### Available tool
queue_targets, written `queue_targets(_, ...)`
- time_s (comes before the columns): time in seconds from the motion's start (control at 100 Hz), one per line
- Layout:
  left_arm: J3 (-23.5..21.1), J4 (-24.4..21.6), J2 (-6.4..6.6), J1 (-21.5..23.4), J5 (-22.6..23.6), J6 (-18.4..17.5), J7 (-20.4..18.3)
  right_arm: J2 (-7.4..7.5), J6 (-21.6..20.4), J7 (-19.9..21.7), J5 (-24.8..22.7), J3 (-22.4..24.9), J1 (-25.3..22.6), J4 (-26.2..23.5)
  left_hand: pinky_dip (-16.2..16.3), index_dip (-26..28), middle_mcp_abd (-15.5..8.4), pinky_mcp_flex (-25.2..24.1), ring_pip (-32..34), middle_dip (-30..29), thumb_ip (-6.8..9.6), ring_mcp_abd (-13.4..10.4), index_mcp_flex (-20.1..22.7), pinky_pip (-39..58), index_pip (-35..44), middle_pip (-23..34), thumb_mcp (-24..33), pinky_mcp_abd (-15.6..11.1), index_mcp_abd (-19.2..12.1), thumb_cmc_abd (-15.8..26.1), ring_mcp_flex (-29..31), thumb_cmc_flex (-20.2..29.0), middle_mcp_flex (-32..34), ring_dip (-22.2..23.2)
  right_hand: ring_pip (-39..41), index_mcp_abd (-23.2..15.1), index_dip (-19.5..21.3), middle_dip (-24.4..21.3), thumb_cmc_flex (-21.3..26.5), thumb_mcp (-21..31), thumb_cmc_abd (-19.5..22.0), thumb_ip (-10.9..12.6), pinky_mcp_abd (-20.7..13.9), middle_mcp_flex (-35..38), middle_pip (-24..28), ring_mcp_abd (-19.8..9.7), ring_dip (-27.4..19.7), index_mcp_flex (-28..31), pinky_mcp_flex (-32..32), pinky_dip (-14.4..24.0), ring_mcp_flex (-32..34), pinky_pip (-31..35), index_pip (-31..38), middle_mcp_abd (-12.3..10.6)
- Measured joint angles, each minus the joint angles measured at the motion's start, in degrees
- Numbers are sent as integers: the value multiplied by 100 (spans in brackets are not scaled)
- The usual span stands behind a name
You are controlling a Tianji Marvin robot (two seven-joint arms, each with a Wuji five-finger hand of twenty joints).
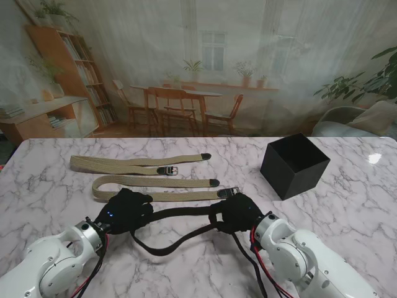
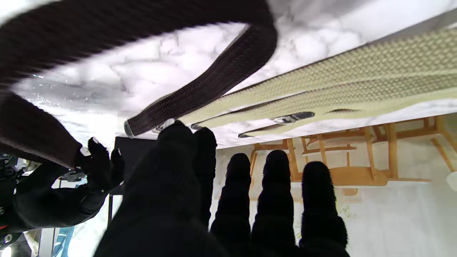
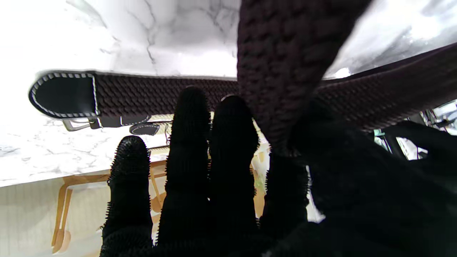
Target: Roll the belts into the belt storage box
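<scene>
No legible text, labels, brand marks, numbers or signs in any view.
</scene>
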Motion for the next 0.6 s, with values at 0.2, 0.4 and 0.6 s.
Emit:
queue_targets(0.2,15,78,-3,-19,-239,69,-89,9,131,68,-134,-203,154,150,-67,-1213,12,-133,-84,-444,0,-6,-314,-172,-1941,-495,-533,9,-32,878,-6,-975,-166,-68,0,27,-5,5,0,0,0,0,-2,57,1,0,1,0,0,0,0,17,0,0)
queue_targets(0.4,-85,59,-23,3,-611,-34,-453,6,197,119,-36,-249,224,235,-217,-2050,65,-359,-408,-974,0,48,-414,-757,-3123,-1128,-610,64,-418,1221,-221,-1655,-524,-336,2,87,-6,32,60,-7,51,0,-6,57,2,0,2,0,0,0,0,52,-32,1)
queue_targets(0.6,-229,17,31,-4,-966,-592,-1410,6,297,186,16,-303,294,309,-340,-2486,-33,-581,-767,-1276,0,3,-682,-1744,-3753,-1461,-655,87,-777,506,-552,-2784,-1071,-633,4,88,-6,49,60,-8,52,0,-6,57,2,0,2,0,-18,0,0,54,-34,1)
